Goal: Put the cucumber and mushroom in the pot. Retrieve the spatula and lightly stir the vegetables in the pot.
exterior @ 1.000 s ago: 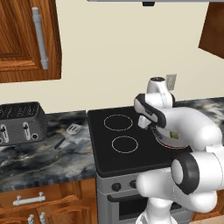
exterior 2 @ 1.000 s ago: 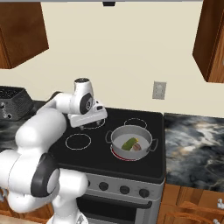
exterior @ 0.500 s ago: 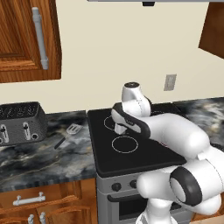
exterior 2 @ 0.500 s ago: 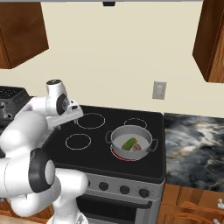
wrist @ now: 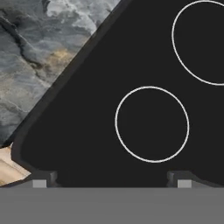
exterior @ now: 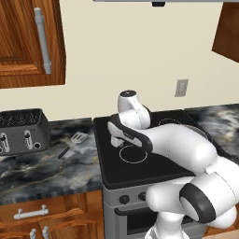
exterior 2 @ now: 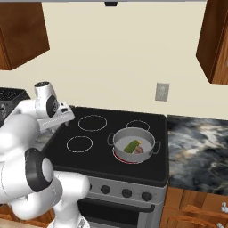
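Done: cucumber (exterior 2: 132, 146) and mushroom (exterior 2: 140, 150) lie in the pot (exterior 2: 151, 143), well right of your gripper (wrist: 109, 177).
Left: fetch the spatula (exterior: 73, 142), to the gripper's left; stir.
Gripper: jaws apart, empty, above the stove (exterior: 140, 170).

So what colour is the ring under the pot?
Reddish. The ring glows beneath the grey pot, clearest in the right base view.

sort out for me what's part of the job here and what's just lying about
Job: pot with cucumber and mushroom in it; spatula on the counter; open gripper.
Lying about: toaster, stove, wall outlet.
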